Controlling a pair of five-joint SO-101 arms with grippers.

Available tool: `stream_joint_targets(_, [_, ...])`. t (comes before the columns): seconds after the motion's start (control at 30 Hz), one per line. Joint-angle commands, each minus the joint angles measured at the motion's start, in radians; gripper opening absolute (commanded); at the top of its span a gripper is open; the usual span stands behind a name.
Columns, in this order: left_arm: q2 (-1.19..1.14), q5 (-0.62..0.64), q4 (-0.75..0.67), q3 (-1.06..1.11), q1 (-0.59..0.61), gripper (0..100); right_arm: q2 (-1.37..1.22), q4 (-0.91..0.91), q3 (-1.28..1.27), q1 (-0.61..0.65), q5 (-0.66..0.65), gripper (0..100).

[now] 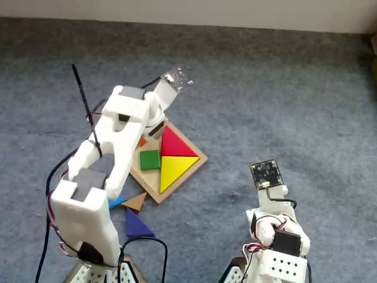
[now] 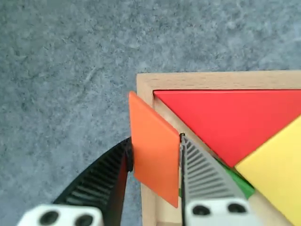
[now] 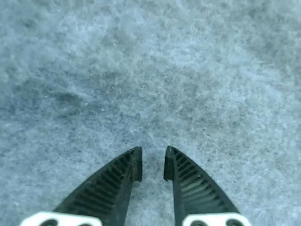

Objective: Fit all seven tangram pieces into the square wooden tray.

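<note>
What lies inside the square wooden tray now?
Inside the tray lie a red triangle, a yellow triangle and a green square. The left gripper holds an orange piece over its rim. The left arm covers part of the tray, so anything there is hidden.

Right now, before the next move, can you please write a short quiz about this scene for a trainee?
1. True or false: the left gripper holds a blue piece.
2. How many pieces lie on the carpet, outside the tray? A) one B) three C) five
3. Fill the gap: in the tray, the yellow triangle lies against the ___ triangle.

Key
1. False: it holds the orange piece, at the tray's corner.
2. B: the light blue piece, the brown triangle and the dark blue triangle.
3. The red triangle.
</note>
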State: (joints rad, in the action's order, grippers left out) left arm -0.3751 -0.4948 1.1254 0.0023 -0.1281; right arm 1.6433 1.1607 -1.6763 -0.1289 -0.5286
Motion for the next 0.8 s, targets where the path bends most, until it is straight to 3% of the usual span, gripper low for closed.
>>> stream_joint_targets(0.0, [-0.048,0.005,0.135,-0.154,-0.031,11,0.002,-0.018,-0.065,-0.015,-0.006,9.1])
stream_joint_targets(0.1, [-0.079,0.009,0.212,-0.232,-0.024,17,0.002,-0.018,-0.065,-0.015,-0.006,9.1])
stream_joint_targets(0.33, [-0.081,0.009,0.31,-0.309,-0.033,18,0.002,-0.018,-0.065,-0.015,-0.006,9.1])
stream_joint_targets(0.57, [-0.079,0.012,0.315,-0.326,-0.007,17,0.002,-0.018,-0.065,-0.015,-0.006,9.1])
stream_joint_targets(0.77, [-0.09,0.006,0.308,-0.326,0.027,7,0.002,-0.018,-0.065,-0.015,-0.006,9.1])
